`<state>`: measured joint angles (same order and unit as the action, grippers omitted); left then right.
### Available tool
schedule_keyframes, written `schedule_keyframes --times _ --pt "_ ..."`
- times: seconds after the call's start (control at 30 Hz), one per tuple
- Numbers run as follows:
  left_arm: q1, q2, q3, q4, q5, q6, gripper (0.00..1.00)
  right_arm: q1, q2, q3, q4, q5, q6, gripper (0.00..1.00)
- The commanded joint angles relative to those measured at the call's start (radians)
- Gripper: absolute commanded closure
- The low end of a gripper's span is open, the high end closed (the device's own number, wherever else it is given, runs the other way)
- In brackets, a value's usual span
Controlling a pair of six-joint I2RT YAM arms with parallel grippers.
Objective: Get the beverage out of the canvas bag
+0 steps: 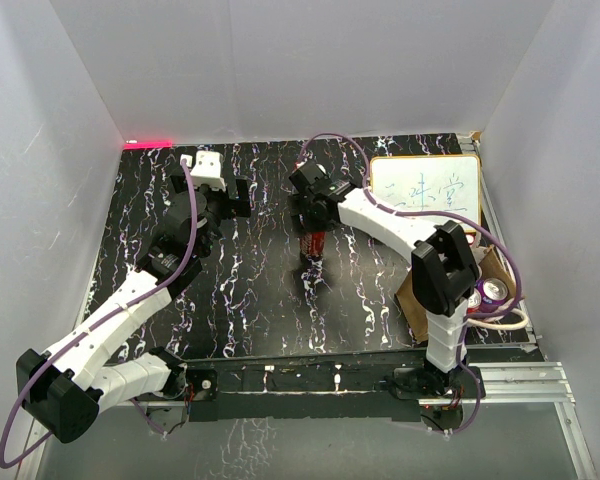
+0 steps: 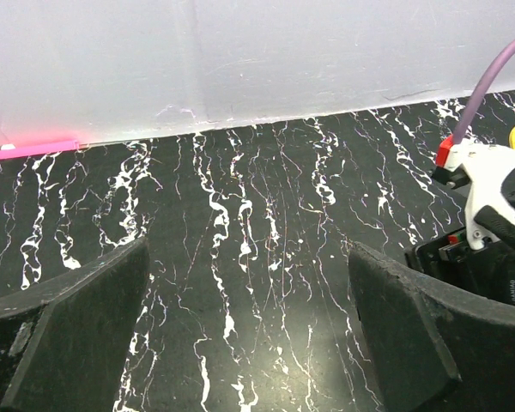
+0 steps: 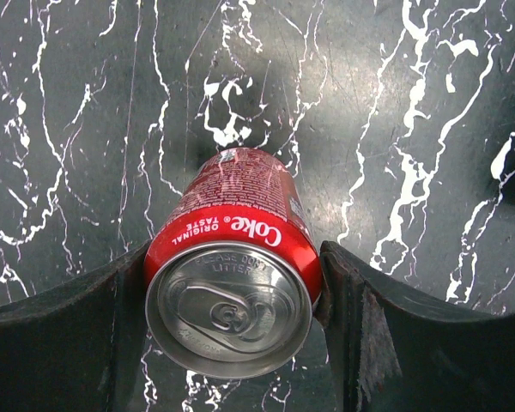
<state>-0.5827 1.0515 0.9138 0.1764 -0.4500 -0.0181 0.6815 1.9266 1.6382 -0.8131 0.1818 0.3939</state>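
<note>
From the top external camera, the canvas bag point(image 1: 412, 300) showed as a tan-brown, flat-sided box with pale cream loop handles point(image 1: 502, 322) lying at its near edge. Most of it was hidden by the right arm's dark elbow. Two round can tops point(image 1: 493, 290) showed in its open mouth. The white board point(image 1: 425, 186) lay just beyond the bag. Well to the left of the bag, out on the black marbled table point(image 1: 250, 290), a red Coke can point(image 1: 316, 240) point(image 1: 315, 254) sat between the fingers of the right gripper. Farther left of the bag again, the left gripper point(image 1: 212, 192) stood apart from the can with nothing in it.

In the left wrist view, the left gripper point(image 2: 249, 257) was spread wide. Its two dark fingers point(image 2: 86, 318) stood far apart, with only bare table point(image 2: 249, 189) between them and nothing touching either pad. Part of the right arm point(image 2: 498, 215) showed at the right edge.

In the right wrist view, the Coke can point(image 3: 232, 283) was seen from above. It had a red wall with white "Coke Original Taste" lettering around the rim and a silver lid with the pull tab flat and unopened. The right gripper point(image 3: 232, 279) was closed to the can's width, one finger point(image 3: 69, 318) pressed against each side of the wall near the top. Whether the can's base touched the table point(image 3: 395, 103) could not be told.
</note>
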Motion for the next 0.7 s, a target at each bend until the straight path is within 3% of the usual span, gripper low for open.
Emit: schedule_keyframes --times 0.0,0.27,0.37,0.67 --pt "-0.002 -0.010 -0.016 0.029 -0.018 0.011 0.03 0.017 0.015 0.096 0.001 0.051 0.013 0.92" --pt "-0.003 -0.010 -0.016 0.029 -0.019 0.013 0.03 0.024 0.059 0.112 -0.021 0.045 0.018 0.91" --pt "-0.002 -0.010 -0.016 0.029 -0.019 0.013 0.03 0.025 0.061 0.106 -0.019 0.043 0.021 0.85" --pt "-0.002 -0.011 -0.018 0.029 -0.015 0.010 0.03 0.024 0.032 0.108 -0.015 0.051 0.026 0.24"
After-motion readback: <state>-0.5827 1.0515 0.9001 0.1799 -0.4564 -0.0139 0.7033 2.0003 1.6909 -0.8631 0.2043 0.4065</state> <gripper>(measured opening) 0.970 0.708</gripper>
